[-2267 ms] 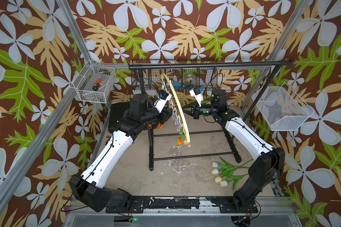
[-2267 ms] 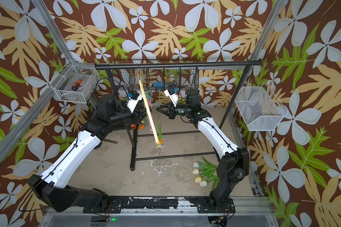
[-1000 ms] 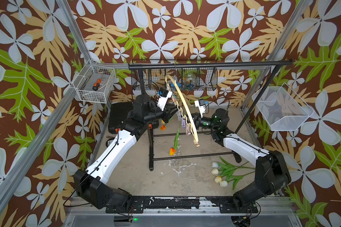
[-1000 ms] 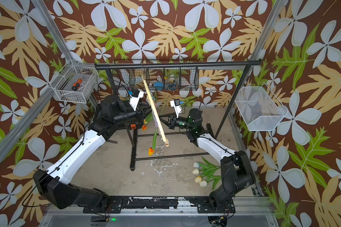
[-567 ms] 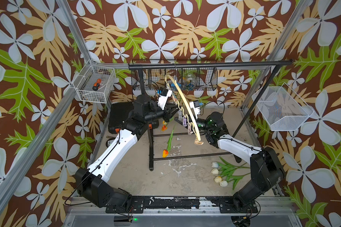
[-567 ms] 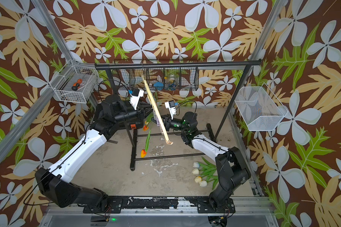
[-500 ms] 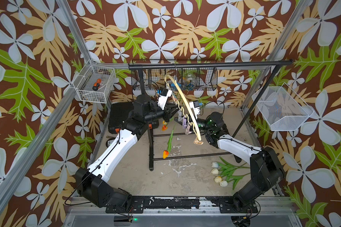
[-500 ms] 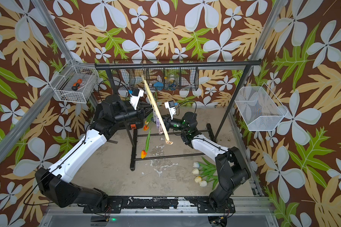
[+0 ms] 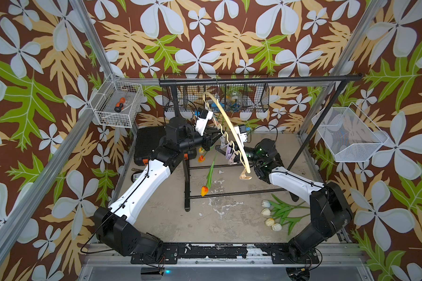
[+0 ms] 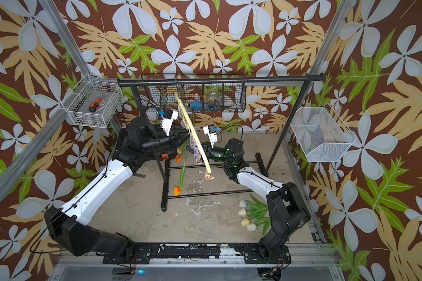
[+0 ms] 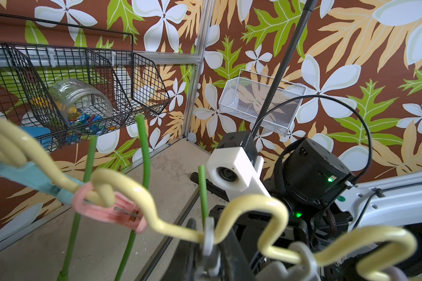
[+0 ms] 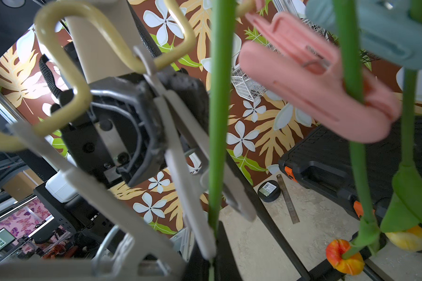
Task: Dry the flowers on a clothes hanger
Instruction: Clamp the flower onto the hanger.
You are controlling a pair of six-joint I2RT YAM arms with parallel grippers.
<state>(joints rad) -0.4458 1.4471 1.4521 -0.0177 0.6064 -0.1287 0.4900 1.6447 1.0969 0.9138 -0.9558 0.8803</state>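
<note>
Our left arm reaches long and high from its base with the wrist level, and the left tool (image 11: 210, 239) is clamped on a pale grey plastic clothespin (image 12: 178, 150) dangling from the wavy bar of the cream arc-shaped plastic clothes hanger (image 9: 232, 131), which hangs tilted between the two tools. Facing it, our right arm is folded, elbow low and forearm rising, and the right tool (image 12: 213, 255) is pinched together on the green stem of an orange-headed artificial tulip (image 9: 211, 170), whose head hangs below it. The white-cream artificial tulips (image 9: 269, 216) lie on the bench well below the right tool and nearer our bases.
</note>
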